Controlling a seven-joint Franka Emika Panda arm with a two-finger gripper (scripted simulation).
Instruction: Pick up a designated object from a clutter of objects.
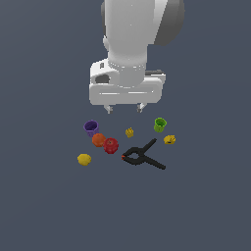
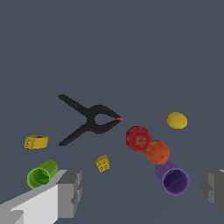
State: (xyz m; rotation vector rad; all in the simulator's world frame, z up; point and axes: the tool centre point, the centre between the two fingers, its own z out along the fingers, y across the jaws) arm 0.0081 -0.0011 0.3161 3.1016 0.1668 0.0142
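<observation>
Everything lies on a flat, plain slate-grey surface that fills both views; no walls or edges show. Taking the black spring clamp as landmark, the green cup sits just beyond its upper handle in the exterior view, apart from it, with a small yellow piece close by. On the clamp's red-tipped side lie a red fruit, an orange fruit touching it, the purple cup and, further out, a lemon. Another yellow piece rests near the clamp.

The exterior view shows the arm's white body and the gripper hanging above the clutter, its two fingers spread wide with nothing between them. The wrist view also looks into the cups: the green cup's open rim faces that camera, its axis seemingly tilted.
</observation>
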